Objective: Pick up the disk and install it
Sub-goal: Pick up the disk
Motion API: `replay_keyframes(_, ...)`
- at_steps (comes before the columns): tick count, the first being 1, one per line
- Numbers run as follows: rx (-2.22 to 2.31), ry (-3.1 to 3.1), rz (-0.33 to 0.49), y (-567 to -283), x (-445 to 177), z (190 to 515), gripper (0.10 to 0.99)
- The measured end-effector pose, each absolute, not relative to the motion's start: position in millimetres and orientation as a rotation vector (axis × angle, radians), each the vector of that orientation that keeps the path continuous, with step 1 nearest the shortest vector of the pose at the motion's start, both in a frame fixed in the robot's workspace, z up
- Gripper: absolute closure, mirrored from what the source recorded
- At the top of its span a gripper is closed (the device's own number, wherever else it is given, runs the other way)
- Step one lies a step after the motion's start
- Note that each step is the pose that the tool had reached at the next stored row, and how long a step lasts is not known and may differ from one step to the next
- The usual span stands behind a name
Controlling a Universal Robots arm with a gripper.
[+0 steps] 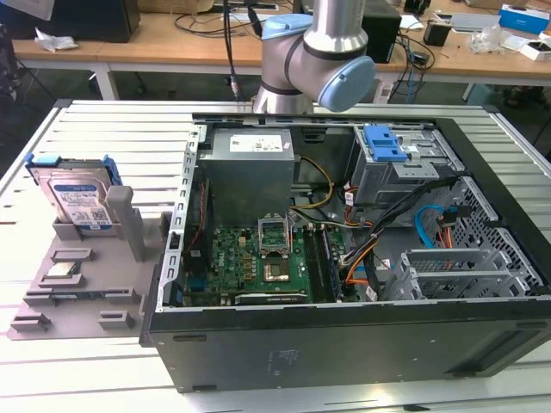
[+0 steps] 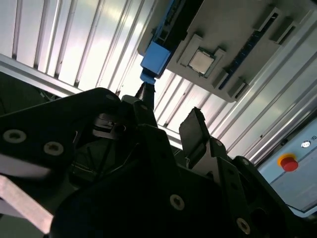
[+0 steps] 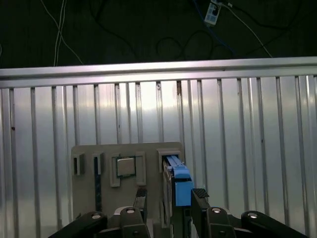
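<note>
Step in hand: pre-grasp approach for the pick. Install not started, judging by the disk (image 1: 76, 196) sitting in its slot on the grey fixture (image 1: 82, 288). The fixture lies on the slatted table (image 1: 112, 129), to the exterior view's left of the open PC case (image 1: 344, 344). Disk stands on edge, leaning back a bit, label twd the exterior cam, blue rails on its 2 sides. Small processor chip (image 1: 62, 269) sits in a pocket just beside it on the same fixture. Arm (image 1: 314, 52) rises out past the top of the exterior view. In the first wrist view the end effector (image 3: 170, 194) is wide open w/ nothing in it, hanging well above the fixture, no contact. The 2 fingers (image 3: 199, 197) stand apart, and the disk's blue rail (image 3: 179, 186) shows edge-on in the gap betw them, nearer 1 finger than the other. Second wrist view gives the same: open jaws, rail and chip far below. Judgement: the grasp calls for centring the gap over the disk's thin edge. Jaws then go straight down its 2 flat faces w/o clipping the chip pocket or fixture wall, and close only once low enough for a firm hold
</note>
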State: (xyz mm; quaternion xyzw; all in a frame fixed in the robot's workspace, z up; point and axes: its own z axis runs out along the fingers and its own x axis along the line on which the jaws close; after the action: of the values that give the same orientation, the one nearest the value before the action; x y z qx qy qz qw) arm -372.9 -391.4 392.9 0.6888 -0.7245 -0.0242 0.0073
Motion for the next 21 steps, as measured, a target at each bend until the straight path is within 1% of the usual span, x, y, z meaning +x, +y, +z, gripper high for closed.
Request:
replay_keyframes(8,2.153,-2.265,-0.074,-384,-361,390,0.604)
replay_keyframes(21,2.153,-2.264,-0.073,-380,-353,384,0.604)
